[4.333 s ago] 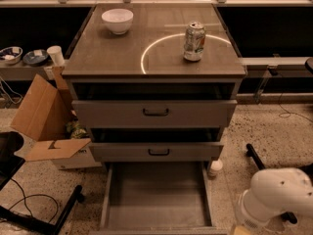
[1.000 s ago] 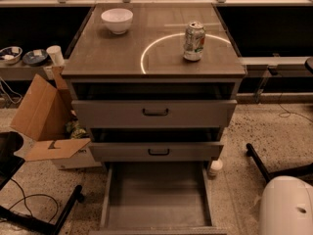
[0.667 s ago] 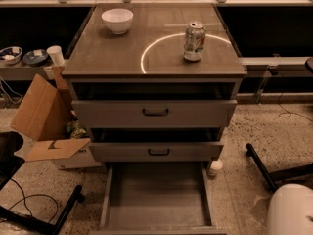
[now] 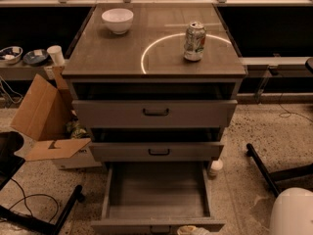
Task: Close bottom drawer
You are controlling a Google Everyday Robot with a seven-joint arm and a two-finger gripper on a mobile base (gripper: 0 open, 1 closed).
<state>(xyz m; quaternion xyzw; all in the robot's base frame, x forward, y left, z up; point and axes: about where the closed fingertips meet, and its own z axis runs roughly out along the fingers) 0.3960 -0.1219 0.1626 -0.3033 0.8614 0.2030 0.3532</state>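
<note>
The bottom drawer [image 4: 155, 190] of the grey cabinet stands pulled far out, with its plain grey tray bare and its narrow front panel [image 4: 156, 225] at the bottom edge of the camera view. The middle drawer [image 4: 157, 151] and the top drawer [image 4: 155, 113] stand slightly out. The white shell of my arm [image 4: 293, 213] fills the bottom right corner, right of the bottom drawer. A small pale shape [image 4: 190, 230] shows at the bottom edge by the front panel. I cannot tell if it is my gripper.
A white bowl [image 4: 117, 19] and a drink can [image 4: 194, 41] stand on the cabinet top. An open cardboard box [image 4: 46, 116] lies left of the cabinet. A small white bottle [image 4: 215, 167] and a black chair leg [image 4: 261, 169] are on the floor to the right.
The white arm shell has slid right and down toward the bottom right corner. The pale shape by the drawer front is new. The bottom drawer has moved in slightly. The other drawers have not moved.
</note>
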